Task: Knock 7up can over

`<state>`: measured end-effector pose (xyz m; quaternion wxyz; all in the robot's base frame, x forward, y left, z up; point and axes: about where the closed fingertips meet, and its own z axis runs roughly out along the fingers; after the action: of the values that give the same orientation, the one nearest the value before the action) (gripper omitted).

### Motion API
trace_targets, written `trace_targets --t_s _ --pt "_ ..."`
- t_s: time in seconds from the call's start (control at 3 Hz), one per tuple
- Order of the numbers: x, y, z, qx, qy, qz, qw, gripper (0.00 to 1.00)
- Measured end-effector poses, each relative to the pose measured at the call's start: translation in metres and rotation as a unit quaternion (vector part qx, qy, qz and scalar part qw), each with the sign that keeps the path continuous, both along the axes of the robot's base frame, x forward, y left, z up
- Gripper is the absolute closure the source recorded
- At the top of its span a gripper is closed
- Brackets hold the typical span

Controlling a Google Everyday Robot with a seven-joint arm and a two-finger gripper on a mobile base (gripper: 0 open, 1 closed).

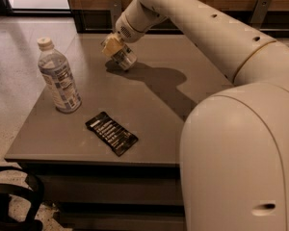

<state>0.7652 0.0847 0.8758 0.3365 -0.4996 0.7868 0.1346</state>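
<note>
— Where's the claw [116, 49]?
— Low over the far part of the table [86, 107], at the end of the arm reaching in from the right.
— Holding anything?
— Yes, it's clamped around the 7up can [125, 59]. The can juts out just below the claw's tip, tilted. Its lower end is at or just above the tabletop; I can't tell whether it touches.
— And the rest?
— A clear bottle [59, 76] with a white cap stands upright, well to the claw's left and nearer me. A flat black packet [111, 133] lies nearer still, well apart from the claw.
</note>
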Motion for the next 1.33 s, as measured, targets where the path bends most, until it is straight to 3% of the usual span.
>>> trace_targets --t_s 0.33,1.0,1.33 --pt "0.006 0.009 -0.011 -0.018 0.020 0.018 0.9995 1.00" --pt "0.016 0.030 -0.037 -0.008 0.051 0.047 0.9976 1.00" --pt "0.016 0.030 -0.036 -0.008 0.051 0.047 0.9976 1.00"
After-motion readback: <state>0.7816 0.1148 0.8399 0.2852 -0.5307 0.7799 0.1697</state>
